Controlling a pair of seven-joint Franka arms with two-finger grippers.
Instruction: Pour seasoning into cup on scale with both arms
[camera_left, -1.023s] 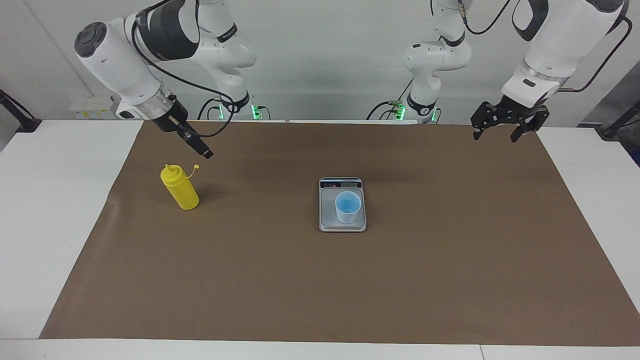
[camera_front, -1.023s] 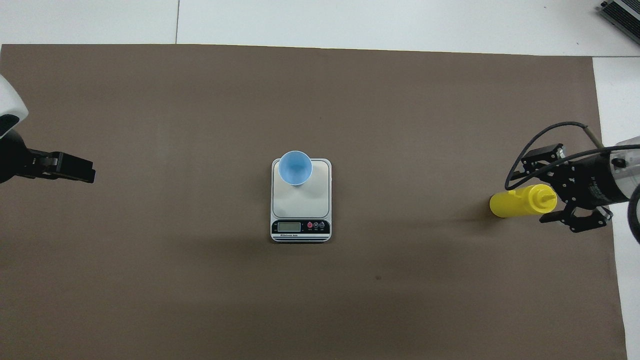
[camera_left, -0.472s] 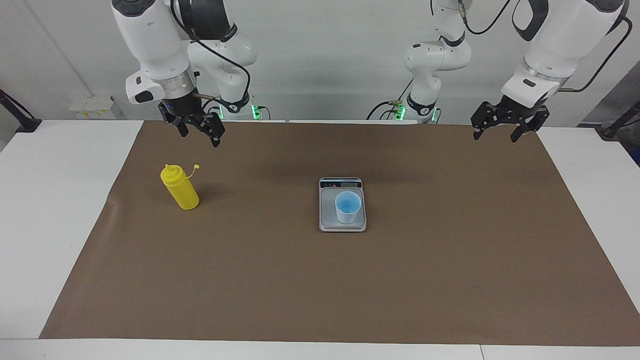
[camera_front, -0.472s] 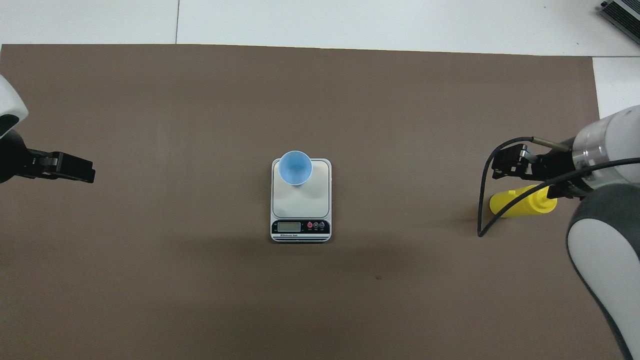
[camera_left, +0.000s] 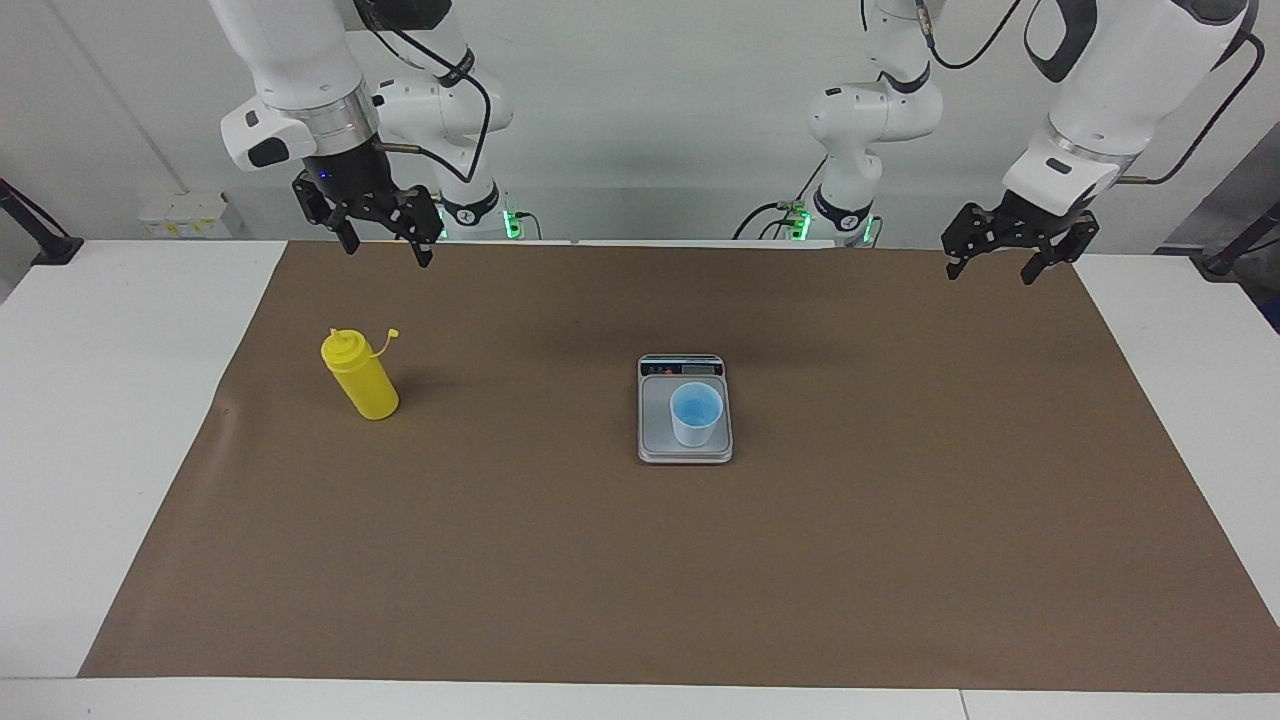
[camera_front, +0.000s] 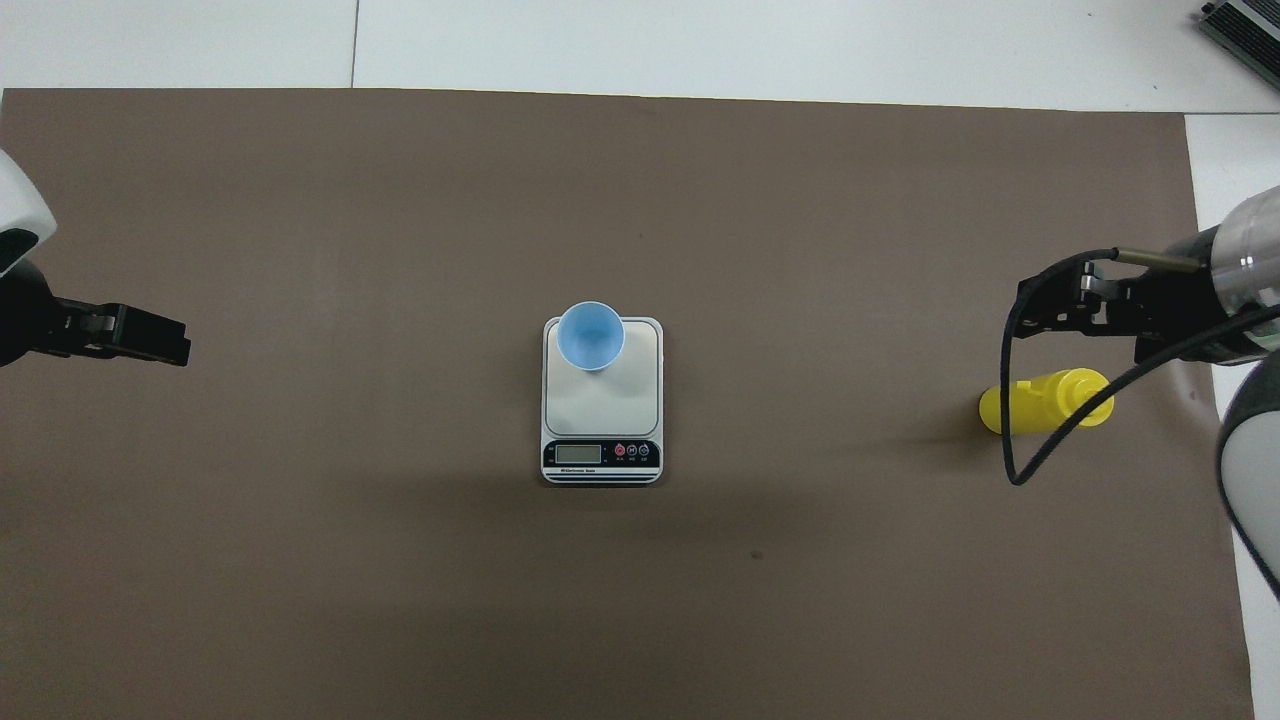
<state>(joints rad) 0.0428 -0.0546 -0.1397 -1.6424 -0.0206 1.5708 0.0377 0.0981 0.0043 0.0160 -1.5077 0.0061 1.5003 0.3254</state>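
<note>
Hanging wide and empty at the upper left of the facing view, the right gripper (camera_left: 381, 238) is hovering over the edge of the brown mat (camera_left: 640, 560) nearest the robots, well clear of everything. Below it, at the left of that frame, the yellow seasoning bottle (camera_left: 361, 380) is standing upright on the mat toward the right arm's end of the table, its small cap dangling off on its tether, so the nozzle is looking uncovered. I am guessing it is soft, light plastic that will give under a pinch; gripping it around the middle of the body, below the cone, is looking safest, and gently, since a hard squeeze could squirt it early. In the centre of the frame the scale (camera_left: 685, 448) is lying flat with its display end toward the robots, and the light blue cup (camera_left: 696, 414) is standing upright on its plate, looking empty. The cup is seeming thin and easy to knock over, so steadying it by the side wall may be the second arm's job. At the upper right, the left gripper (camera_left: 1007, 262) is waiting with its fingers spread and nothing between them, over the mat's corner. I am counting one bottle, one cup, one scale, one mat and two grippers.
</note>
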